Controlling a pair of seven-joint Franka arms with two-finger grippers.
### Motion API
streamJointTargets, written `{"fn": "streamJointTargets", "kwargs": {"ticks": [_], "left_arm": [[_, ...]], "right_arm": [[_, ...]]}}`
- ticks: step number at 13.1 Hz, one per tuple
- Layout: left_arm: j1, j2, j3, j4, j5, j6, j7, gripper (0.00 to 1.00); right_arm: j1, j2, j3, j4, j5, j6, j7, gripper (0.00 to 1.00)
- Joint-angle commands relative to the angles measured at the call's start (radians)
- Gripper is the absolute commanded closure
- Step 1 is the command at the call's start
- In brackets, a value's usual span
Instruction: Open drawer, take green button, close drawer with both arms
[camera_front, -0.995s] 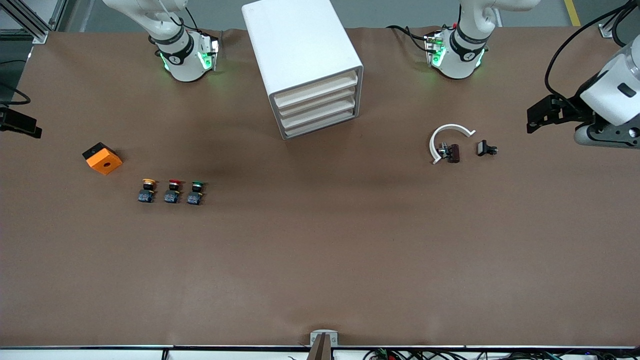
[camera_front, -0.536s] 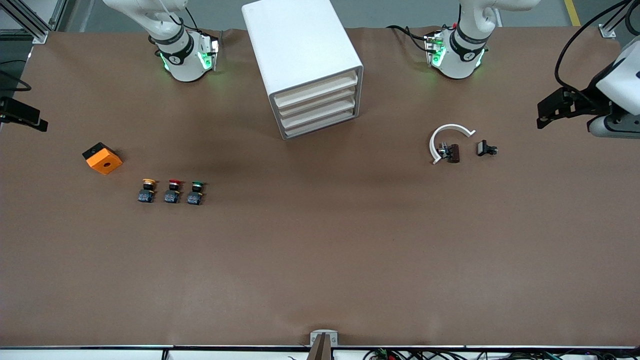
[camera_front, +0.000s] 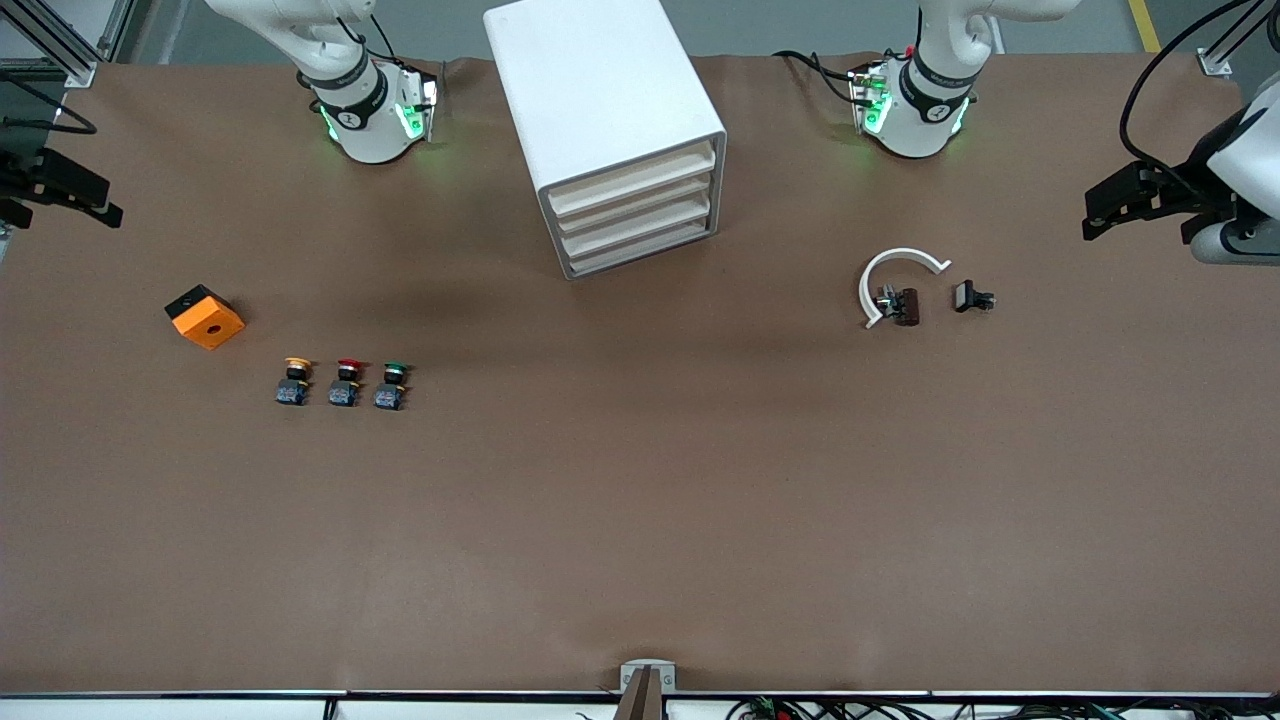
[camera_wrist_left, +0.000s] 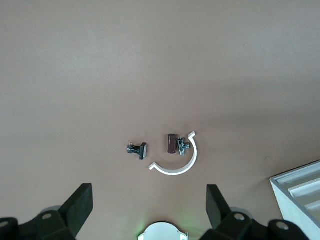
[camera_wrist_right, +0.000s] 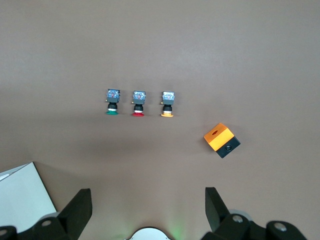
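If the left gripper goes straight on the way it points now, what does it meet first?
Likely just bare table. The left gripper, fingers open, points down at the surface. The black clip and white curved piece lie close to that line; depth is unclear.

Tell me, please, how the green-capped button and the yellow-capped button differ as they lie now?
The green-capped button has a green cap; the yellow-capped button has a yellow one. In their row of three, the green one lies at the end toward the cabinet, the yellow one at the end toward the orange box. Both share a black-and-blue base and the same pose.
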Motion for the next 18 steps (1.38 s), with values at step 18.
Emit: {"fn": "streamJointTargets", "kwargs": {"ticks": [18], "left_arm": [[0.316,-0.156,-0.360,-0.216,0.001,0.161,0.012,0.00]], "right_arm": [[0.006,-0.091,-0.059,-0.084,0.052,0.019,0.009,0.00]]}}
